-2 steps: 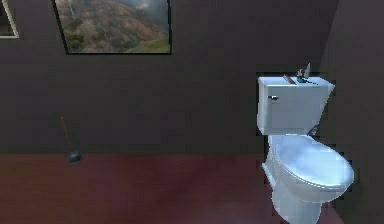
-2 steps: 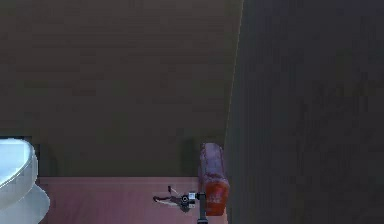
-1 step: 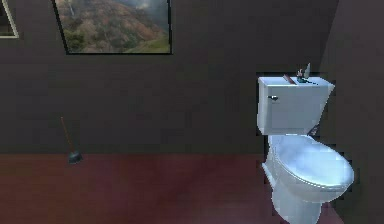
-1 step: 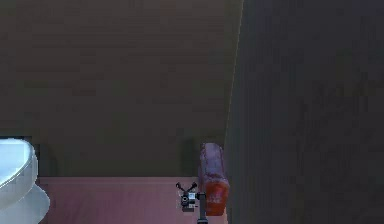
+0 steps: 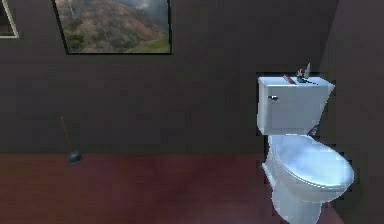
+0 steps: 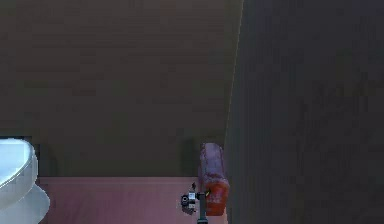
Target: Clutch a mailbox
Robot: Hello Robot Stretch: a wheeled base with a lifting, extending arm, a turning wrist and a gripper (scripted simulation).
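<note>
No writing, label or number is legible on anything here.

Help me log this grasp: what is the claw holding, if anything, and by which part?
Cannot be told: an orange-red and purple thing shows right at the claw, so no hold or grip point can be made out.

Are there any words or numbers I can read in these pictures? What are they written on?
No words or numbers can be read.
The picture on the wall shows a landscape, with no letters.
The toilet is plain white, with no label.
The orange thing on the floor by the wall is too blurred to tell whether it bears any print.
</note>
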